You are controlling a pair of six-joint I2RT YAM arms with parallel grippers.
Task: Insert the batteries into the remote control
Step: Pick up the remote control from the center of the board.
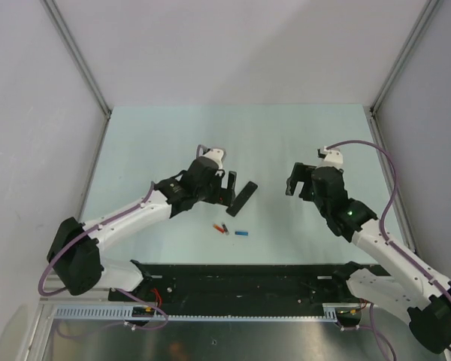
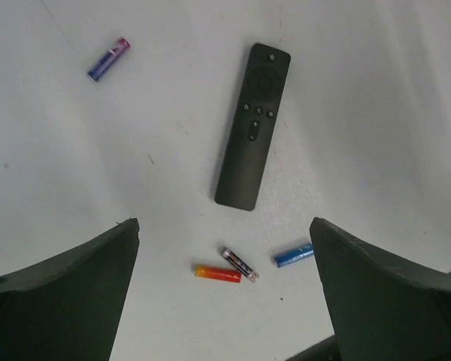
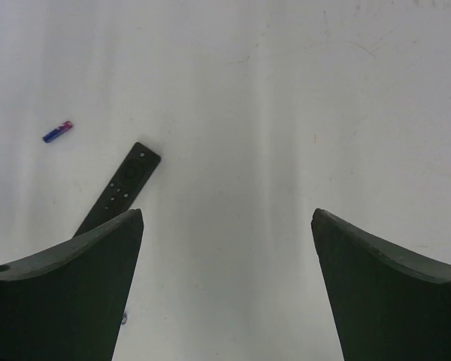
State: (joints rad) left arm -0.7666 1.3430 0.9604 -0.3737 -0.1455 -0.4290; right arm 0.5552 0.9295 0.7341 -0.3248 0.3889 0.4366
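Remote control (image 2: 253,128) lies buttons-up among 4 loose batteries (image 2: 218,273); left gripper (image 2: 224,222) and right gripper (image 3: 227,212) gape wide, empty. Best pinch its long edges, then flip.

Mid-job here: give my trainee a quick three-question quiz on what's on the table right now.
1. True or false: the remote control lies button side up.
2. How many batteries show in the left wrist view?
3. What do the left fingers hold? A) the remote control B) a battery C) nothing

Key: 1 true; 2 four; 3 C, the fingers stand wide apart above the table.
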